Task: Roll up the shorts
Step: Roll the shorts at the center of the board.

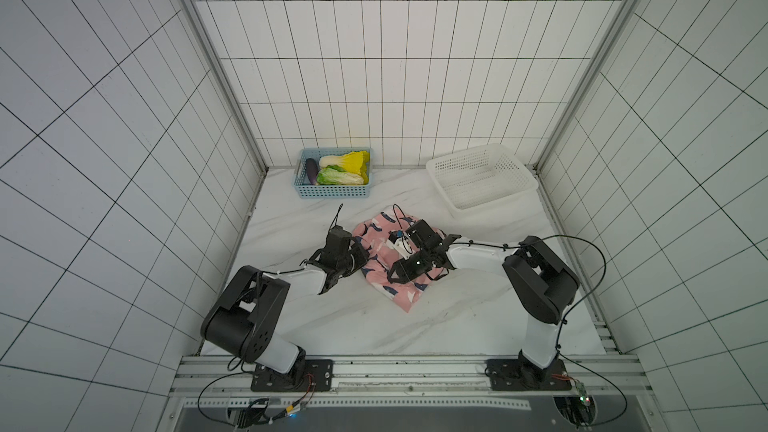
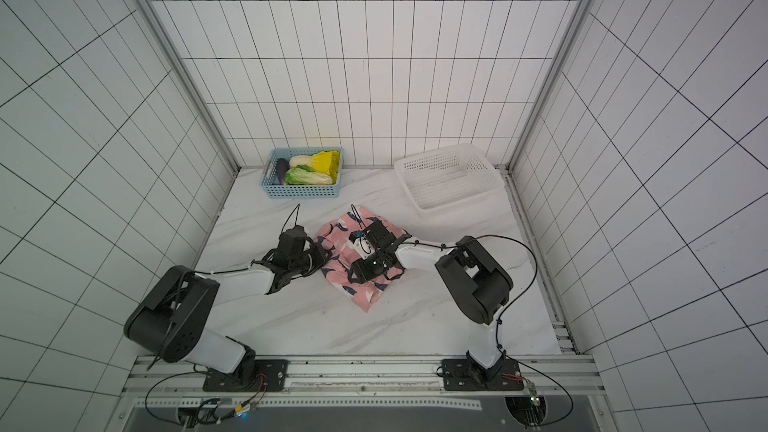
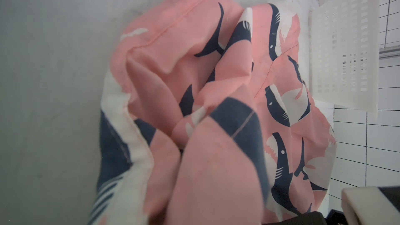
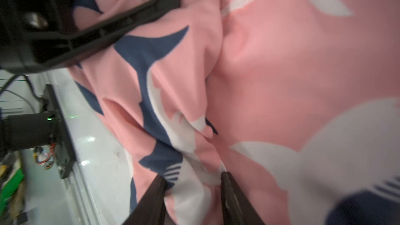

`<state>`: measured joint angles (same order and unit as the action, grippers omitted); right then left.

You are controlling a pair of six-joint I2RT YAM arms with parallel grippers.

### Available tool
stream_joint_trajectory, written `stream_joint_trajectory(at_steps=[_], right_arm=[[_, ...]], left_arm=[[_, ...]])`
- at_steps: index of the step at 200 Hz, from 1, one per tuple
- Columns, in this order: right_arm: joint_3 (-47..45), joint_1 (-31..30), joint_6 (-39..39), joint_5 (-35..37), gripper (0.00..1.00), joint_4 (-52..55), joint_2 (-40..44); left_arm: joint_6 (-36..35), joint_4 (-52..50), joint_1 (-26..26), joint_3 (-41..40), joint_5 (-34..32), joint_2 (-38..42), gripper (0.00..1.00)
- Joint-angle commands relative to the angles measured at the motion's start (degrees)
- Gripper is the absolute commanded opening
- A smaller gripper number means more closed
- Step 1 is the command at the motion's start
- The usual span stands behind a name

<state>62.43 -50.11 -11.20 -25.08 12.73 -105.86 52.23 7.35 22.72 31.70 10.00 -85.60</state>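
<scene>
Rolling has barely begun: the left gripper [image 1: 360,258] is clamped on the shorts [image 1: 405,297] at their side facing the tabletop's left edge. The right gripper [image 4: 192,179] is parted over a fold and probably needs to pinch it next.

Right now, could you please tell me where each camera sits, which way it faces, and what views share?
Both top views: stereo head high above the base rail, looking down on the table; left arm, right arm, shorts, blue basket, white basket show.
Left wrist: on the left arm, facing the bunched shorts, white basket beyond; own jaws hidden by cloth.
Right wrist: on the right arm, close over the shorts; right gripper shows, jaws apart.
Shared: every view shows the shorts.
</scene>
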Motion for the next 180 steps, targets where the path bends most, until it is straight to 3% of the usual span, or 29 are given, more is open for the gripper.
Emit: stream_joint_trajectory(at_steps=[1, 52, 99, 102, 105, 123, 151, 180], right_arm=[[0.65, -2.67, 5.21, 18.28, 0.50, 13.26, 3.39], [6.96, -13.76, 11.11, 27.80, 0.60, 16.07, 6.59], [8.13, -19.37, 12.84, 27.89, 0.69, 11.16, 3.56], [8.21, -19.60, 12.76, 28.00, 0.91, 10.92, 3.42], [8.15, -19.79, 12.78, 27.94, 1.00, 10.46, 3.28], [8.42, -20.59, 13.81, 27.30, 0.99, 8.86, 1.94], [8.63, -21.48, 14.15, 32.05, 1.00, 7.34, -1.37], [7.62, -21.48, 13.55, 39.13, 0.87, 4.84, -3.77]], left_arm=[[-0.77, -10.12, -0.48, 1.46, -5.75, 2.70, 0.00], [0.84, -16.29, -0.40, 4.27, -7.08, 1.73, 0.00], [1.49, -19.31, -0.42, 7.31, -6.75, -0.64, 0.00], [1.48, -19.35, -0.40, 7.32, -6.64, -0.70, 0.00], [1.58, -19.32, -0.44, 7.44, -6.54, -0.70, 0.00], [2.04, -20.00, -0.48, 8.00, -6.48, -1.10, 0.00], [2.74, -20.65, -0.48, 8.77, -5.87, -1.50, 0.00], [3.13, -20.91, -0.57, 9.08, -5.08, -1.19, 0.00]])
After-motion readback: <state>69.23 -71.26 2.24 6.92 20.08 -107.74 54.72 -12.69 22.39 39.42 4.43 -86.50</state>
